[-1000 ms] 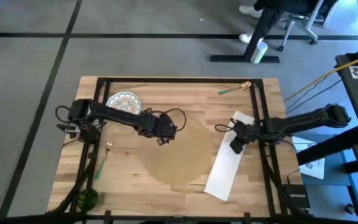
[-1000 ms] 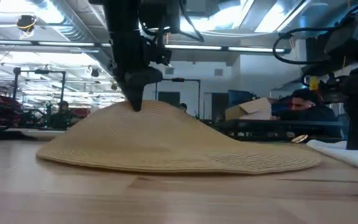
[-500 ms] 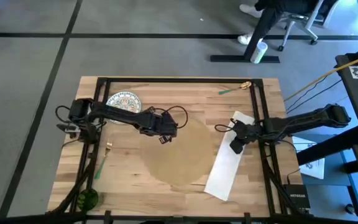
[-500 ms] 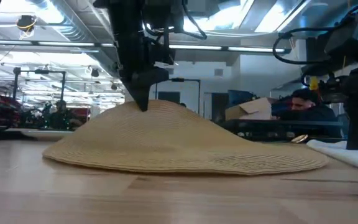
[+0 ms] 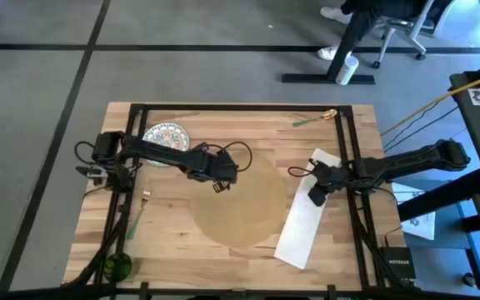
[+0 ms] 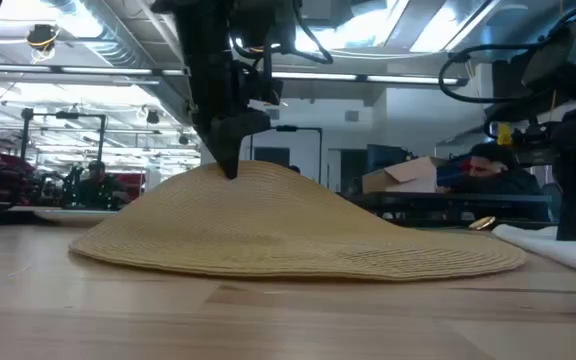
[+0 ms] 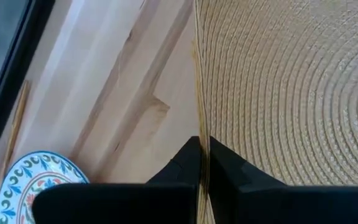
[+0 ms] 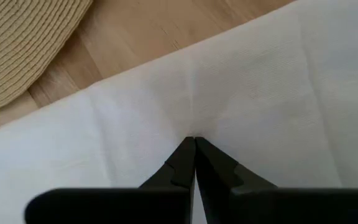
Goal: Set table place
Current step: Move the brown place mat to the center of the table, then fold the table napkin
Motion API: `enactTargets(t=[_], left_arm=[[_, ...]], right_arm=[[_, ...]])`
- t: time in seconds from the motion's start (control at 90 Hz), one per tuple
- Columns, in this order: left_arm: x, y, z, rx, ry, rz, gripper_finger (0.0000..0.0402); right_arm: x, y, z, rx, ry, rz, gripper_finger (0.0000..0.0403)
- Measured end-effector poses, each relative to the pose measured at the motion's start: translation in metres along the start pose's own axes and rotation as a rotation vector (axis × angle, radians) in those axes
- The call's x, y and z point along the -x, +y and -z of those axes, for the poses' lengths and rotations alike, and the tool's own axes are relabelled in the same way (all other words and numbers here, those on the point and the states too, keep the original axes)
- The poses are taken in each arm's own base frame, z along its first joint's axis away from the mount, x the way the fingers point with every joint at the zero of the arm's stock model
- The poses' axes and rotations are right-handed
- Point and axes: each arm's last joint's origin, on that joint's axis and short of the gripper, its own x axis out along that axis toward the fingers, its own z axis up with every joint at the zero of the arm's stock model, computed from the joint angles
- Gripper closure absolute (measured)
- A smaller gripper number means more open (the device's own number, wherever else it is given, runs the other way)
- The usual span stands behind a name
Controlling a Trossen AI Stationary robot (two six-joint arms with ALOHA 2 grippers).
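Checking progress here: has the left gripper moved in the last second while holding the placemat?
Yes. In the low view the left gripper, shut on the placemat edge, shifted slightly right against the background doorway.

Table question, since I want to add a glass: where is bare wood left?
Free: the table's far strip between the patterned plate and green utensil, and the near left corner beside the placemat. Crowded: the napkin side.
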Motion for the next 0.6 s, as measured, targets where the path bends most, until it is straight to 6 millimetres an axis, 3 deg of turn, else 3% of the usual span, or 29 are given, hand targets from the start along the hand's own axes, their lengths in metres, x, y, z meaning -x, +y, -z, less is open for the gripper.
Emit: enactTargets(t=[0.122,0.6], left_arm=[[0.0000,0.0000,0.0000,0.000,0.000,0.000,0.0392],[-0.0006,0.0007,-0.0005,0.029,0.001,-0.001,0.0285]], right_arm=[[0.0000,0.0000,0.0000,0.000,0.000,0.000,0.0403],[0.0000,0.0000,0.0000,0.000,0.000,0.000,0.0403]])
